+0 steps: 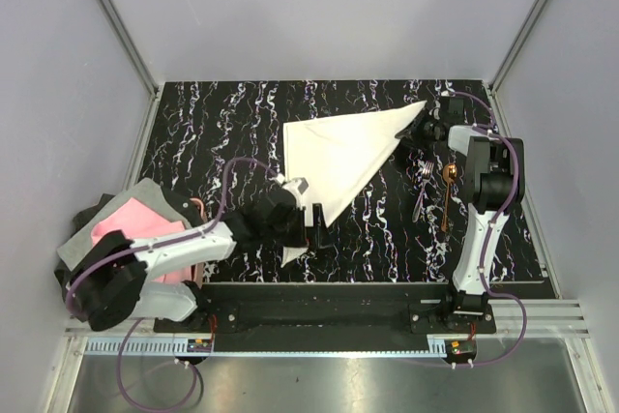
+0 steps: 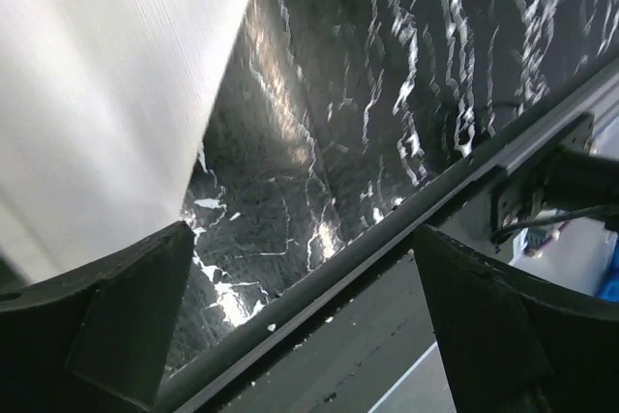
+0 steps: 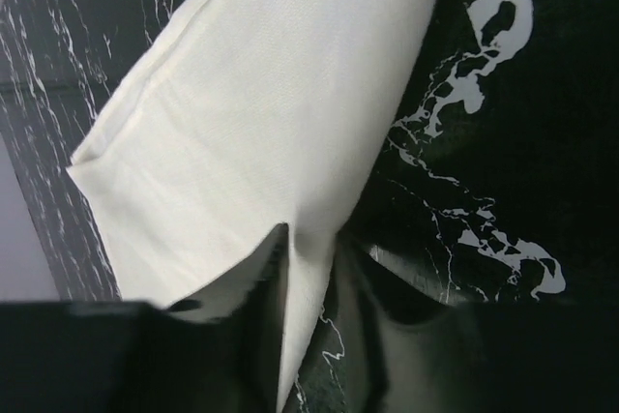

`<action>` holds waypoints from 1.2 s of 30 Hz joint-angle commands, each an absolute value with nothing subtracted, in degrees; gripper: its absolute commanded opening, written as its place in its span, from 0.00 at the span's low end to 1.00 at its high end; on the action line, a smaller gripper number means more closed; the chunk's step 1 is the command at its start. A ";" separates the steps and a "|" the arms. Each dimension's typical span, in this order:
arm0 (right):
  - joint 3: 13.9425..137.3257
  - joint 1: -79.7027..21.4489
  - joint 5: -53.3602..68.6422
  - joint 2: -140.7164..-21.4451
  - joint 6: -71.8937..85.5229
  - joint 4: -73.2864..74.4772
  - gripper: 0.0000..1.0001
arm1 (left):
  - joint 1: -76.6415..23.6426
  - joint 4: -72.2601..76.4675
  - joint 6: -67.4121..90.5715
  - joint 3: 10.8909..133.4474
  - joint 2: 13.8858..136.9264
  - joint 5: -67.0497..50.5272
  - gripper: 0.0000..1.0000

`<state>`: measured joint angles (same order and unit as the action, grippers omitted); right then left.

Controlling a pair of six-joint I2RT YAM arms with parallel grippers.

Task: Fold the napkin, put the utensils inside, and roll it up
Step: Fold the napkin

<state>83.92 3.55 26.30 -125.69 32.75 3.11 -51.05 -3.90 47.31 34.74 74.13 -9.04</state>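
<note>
Jaws of the right gripper [image 1: 424, 130] were opening at the far right corner of the napkin [image 1: 340, 154], which lay folded into a triangle on the desk [image 1: 222, 132]. Jaws of the left gripper [image 1: 315, 223] stood wide open at the napkin's near edge. The fork [image 1: 422, 192] and the copper-brown utensil [image 1: 447, 200] lay side by side just right of the napkin.

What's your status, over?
Left gripper open beside napkin, near corner. Right gripper opening at far corner. Folded triangular; fork and copper utensil lie outside it.
</note>
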 commanded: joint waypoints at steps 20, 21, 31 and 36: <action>71.64 -4.99 28.48 -99.67 30.23 6.33 0.61 | -18.90 -14.41 15.73 91.99 115.74 -6.06 0.53; 70.67 -5.62 28.56 -99.41 30.41 6.33 0.61 | -18.37 -14.33 15.82 92.89 117.93 -6.33 0.50; 66.01 -12.04 28.12 -99.23 32.34 5.80 0.61 | -17.58 -11.87 15.03 101.68 128.84 -6.77 0.45; 64.69 -12.39 27.86 -96.95 32.69 5.80 0.61 | -17.40 -13.01 14.68 105.99 133.32 -7.12 0.44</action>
